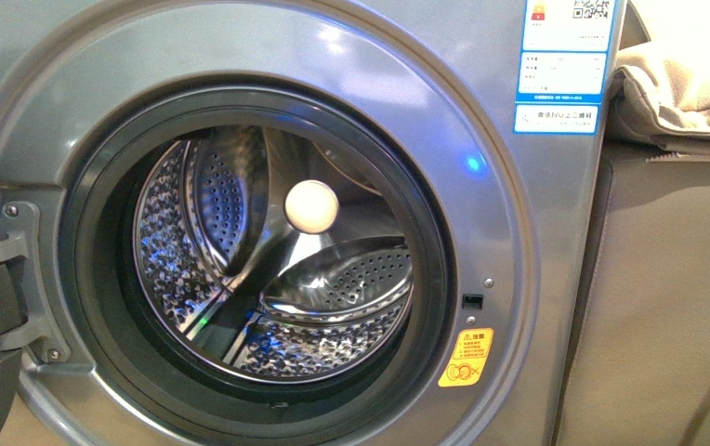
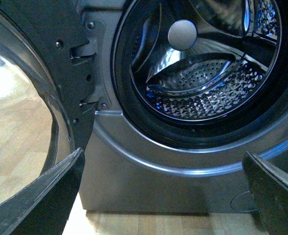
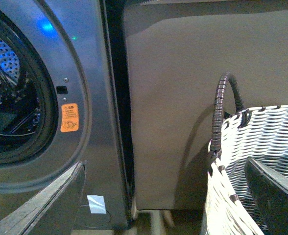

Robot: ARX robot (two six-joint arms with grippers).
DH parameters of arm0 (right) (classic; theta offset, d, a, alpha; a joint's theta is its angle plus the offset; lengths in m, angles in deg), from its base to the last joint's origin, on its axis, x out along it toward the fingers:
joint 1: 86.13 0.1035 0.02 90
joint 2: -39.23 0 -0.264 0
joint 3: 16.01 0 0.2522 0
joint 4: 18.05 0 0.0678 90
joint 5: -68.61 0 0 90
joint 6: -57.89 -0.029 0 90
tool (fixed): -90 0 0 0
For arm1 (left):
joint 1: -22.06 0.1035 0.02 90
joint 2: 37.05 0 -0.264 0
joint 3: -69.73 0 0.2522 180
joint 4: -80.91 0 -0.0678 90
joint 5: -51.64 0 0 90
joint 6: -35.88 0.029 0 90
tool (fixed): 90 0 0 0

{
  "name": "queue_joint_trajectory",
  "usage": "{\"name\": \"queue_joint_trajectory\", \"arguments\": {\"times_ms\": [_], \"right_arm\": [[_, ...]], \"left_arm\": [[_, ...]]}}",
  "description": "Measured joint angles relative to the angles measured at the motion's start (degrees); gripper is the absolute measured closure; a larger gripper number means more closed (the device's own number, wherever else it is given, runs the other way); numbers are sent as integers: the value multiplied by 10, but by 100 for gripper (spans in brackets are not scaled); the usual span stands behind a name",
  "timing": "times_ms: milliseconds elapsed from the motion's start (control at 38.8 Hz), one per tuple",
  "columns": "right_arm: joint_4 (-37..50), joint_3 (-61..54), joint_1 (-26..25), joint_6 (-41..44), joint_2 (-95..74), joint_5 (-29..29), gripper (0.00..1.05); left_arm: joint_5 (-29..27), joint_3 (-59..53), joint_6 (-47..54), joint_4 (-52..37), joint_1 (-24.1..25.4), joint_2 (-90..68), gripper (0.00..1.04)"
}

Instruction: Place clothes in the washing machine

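Observation:
The silver-grey washing machine [image 1: 509, 232] fills the front view, its porthole open onto the perforated steel drum [image 1: 277, 269], which holds no fabric. Its door [image 2: 60, 73] is swung open, seen in the left wrist view beside the drum [image 2: 207, 93]. My left gripper [image 2: 166, 196] is open and empty, low in front of the washer's base. My right gripper [image 3: 168, 196] is open and empty, between the washer's edge [image 3: 95, 122] and a white woven basket [image 3: 261, 142]. The navy clothes are out of view; the basket's inside is hidden.
A grey-brown flat-panelled unit [image 1: 667, 297] stands right of the washer, with beige folded fabric [image 1: 686, 84] on top. The basket has a dark handle [image 3: 222, 107]. Wooden floor [image 2: 21, 142] lies beyond the open door.

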State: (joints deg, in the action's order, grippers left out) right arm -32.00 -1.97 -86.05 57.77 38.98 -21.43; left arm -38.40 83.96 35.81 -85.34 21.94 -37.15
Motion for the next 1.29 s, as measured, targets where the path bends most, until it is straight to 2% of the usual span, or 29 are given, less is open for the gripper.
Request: {"name": "queue_joint_trajectory", "arguments": {"times_ms": [902, 953, 979, 1056, 1134, 1288], "right_arm": [[-2, 0, -3, -3, -1, -9, 8], [-6, 9, -68, -31, -34, -123, 8], [4, 12, -97, -35, -50, -159, 8], [58, 28, -232, -42, -122, -280, 8], [116, 48, -350, -42, -191, -373, 8], [242, 93, -514, -39, -348, -484, 8]], "left_arm": [[0, 0, 0, 0, 0, 0, 7], [0, 0, 0, 0, 0, 0, 7], [0, 0, 0, 0, 0, 0, 7], [0, 0, 0, 0, 0, 0, 7], [0, 0, 0, 0, 0, 0, 7], [1, 0, 0, 0, 0, 0, 7]]}}
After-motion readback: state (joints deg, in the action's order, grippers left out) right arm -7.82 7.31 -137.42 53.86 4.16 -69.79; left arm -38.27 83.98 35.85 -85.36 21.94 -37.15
